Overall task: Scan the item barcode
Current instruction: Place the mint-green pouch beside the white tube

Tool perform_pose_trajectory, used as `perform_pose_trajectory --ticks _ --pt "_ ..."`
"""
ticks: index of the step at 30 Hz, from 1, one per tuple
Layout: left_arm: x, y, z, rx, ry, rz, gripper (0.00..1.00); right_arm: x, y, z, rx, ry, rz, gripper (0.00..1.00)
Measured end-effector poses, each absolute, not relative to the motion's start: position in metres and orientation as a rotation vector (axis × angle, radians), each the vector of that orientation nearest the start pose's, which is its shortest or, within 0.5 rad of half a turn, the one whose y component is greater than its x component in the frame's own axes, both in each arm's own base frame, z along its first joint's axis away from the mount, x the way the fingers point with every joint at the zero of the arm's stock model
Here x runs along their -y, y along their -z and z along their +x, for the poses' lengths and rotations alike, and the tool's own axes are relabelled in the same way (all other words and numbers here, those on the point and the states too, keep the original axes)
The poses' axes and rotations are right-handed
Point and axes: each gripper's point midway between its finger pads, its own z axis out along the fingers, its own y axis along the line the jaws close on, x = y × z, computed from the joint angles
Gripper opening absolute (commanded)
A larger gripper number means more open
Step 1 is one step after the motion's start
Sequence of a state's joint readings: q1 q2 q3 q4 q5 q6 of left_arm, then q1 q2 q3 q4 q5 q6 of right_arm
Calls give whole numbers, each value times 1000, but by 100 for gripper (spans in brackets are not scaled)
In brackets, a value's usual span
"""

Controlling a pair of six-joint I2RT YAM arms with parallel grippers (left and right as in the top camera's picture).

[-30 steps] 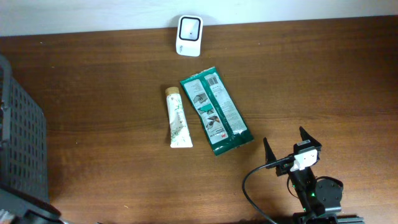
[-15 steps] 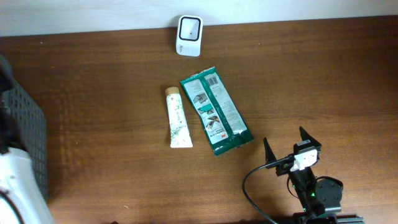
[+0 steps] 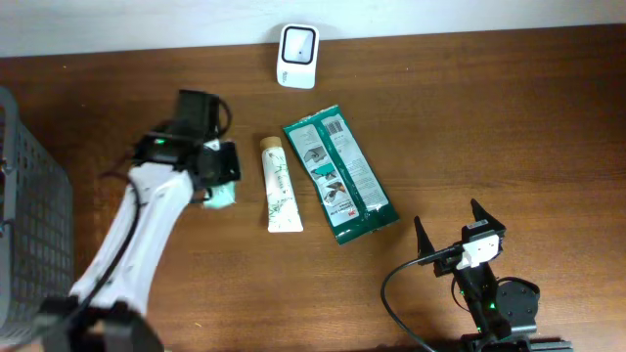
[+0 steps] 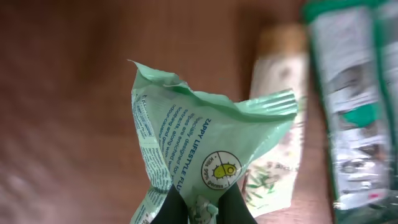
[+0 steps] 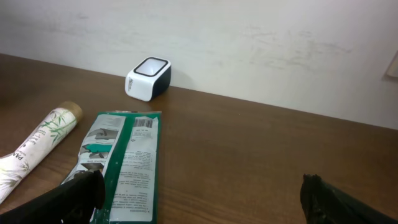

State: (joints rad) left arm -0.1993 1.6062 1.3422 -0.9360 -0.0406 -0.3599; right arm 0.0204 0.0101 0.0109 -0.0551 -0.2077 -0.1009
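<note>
Left gripper (image 4: 196, 210) pinched on pale-green wipes packet (image 4: 205, 149), held over table (image 3: 469, 117) just left of tube (image 3: 279, 186); right gripper (image 3: 453, 231) spread, idle; carry step underway, I'd say; next, set packet down beside tube.

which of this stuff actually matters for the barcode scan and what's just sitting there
In the job:
- pale green packet, pinched in the left fingers
- white scanner at the table's back edge

Just lying there, untouched:
- tube
- dark green pack beside it
- black basket at the left edge
</note>
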Motion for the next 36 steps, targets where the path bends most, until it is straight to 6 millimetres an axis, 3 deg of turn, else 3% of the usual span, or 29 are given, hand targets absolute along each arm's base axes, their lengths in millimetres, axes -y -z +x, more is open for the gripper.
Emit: perform_pose_trajectory --ticks 4,8,11,15,16,17,19,21,24,25,28,30,34,36 --pt "75 -78 346 -2934 37 -362 0 -40 -163 242 -1605 -107 -257 98" --pt "90 -50 346 -2985 18 -378 0 -40 -163 242 -1605 -107 -257 98" --pt "95 -47 346 -2978 25 -432 0 -40 -163 242 -1605 -107 -257 98" --pt "96 -47 347 -2970 41 -475 41 -40 -163 242 -1604 -107 -258 98" --pt "98 -47 348 -2967 53 -477 59 -40 -163 242 -1605 -107 -257 98" --pt "99 -48 348 -2965 65 -481 68 -40 -163 242 -1605 -107 -257 98" --pt "100 -48 348 -2966 75 -485 70 -40 -163 242 -1605 -107 -257 98" --pt "101 -48 349 -2964 82 -489 61 -40 -163 242 -1605 -107 -257 99" --pt "102 -51 353 -2960 87 -407 59 -40 -163 242 -1605 -107 -257 98" --pt "103 -57 356 -2961 85 -363 61 -40 -163 242 -1605 -107 -258 98" --pt "104 -103 390 -2864 130 -265 64 -40 -163 242 -1605 -107 -257 98" --pt "93 -147 411 -2773 157 -254 55 -40 -163 242 -1605 -107 -257 98" --pt "47 -252 432 -2545 164 -289 56 -40 -163 242 -1605 -107 -257 98" --pt "6 -311 430 -2394 139 -360 62 -40 -163 242 -1604 -107 -258 98"
